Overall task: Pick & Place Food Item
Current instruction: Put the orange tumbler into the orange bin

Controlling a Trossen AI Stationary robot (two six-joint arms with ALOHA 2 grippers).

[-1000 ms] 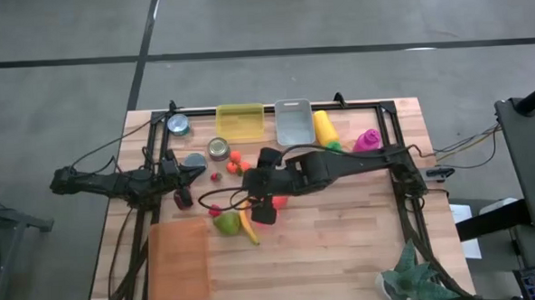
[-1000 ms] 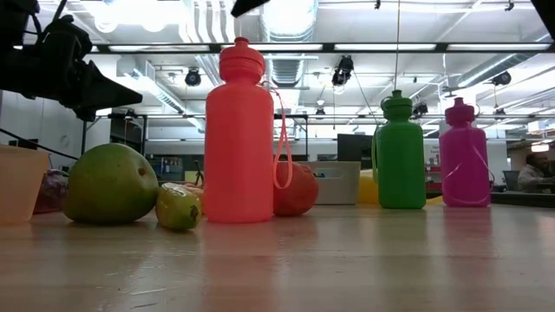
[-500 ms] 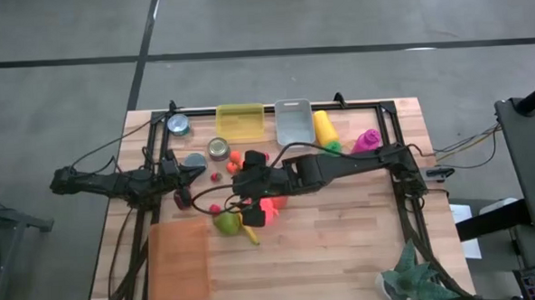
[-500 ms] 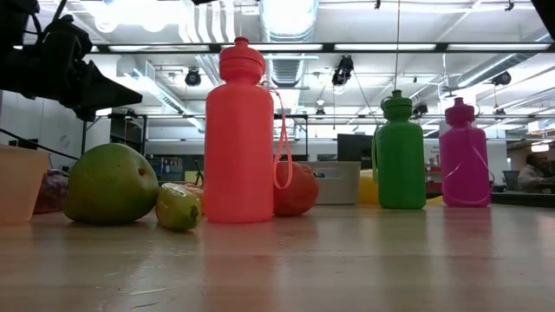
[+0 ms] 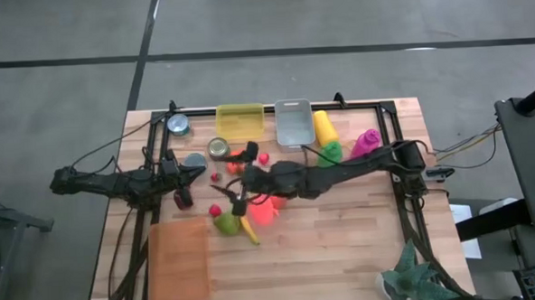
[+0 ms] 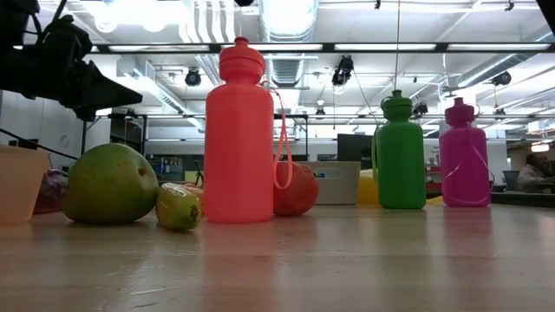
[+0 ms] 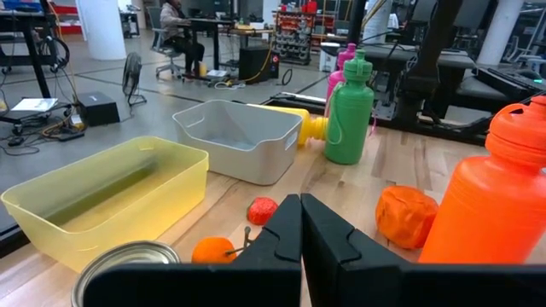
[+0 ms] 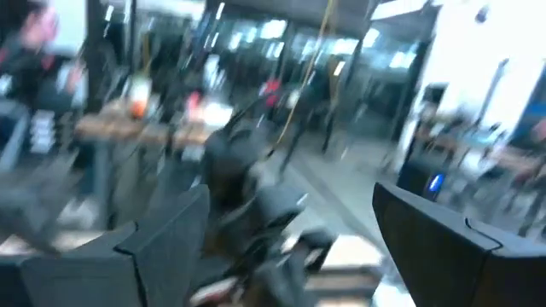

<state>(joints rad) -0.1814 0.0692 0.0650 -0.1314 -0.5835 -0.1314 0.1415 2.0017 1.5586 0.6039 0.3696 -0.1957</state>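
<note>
Right end effector (image 5: pixel 236 199): I am hovering it spread wide, empty, mid-frame above the mango (image 5: pixel 226 223).
Left end effector (image 5: pixel 199 172): I am resting it clenched, left of centre.

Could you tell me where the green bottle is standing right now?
In the high view, the green bottle stands at the table's far side, between the yellow bottle and the pink bottle.
</note>
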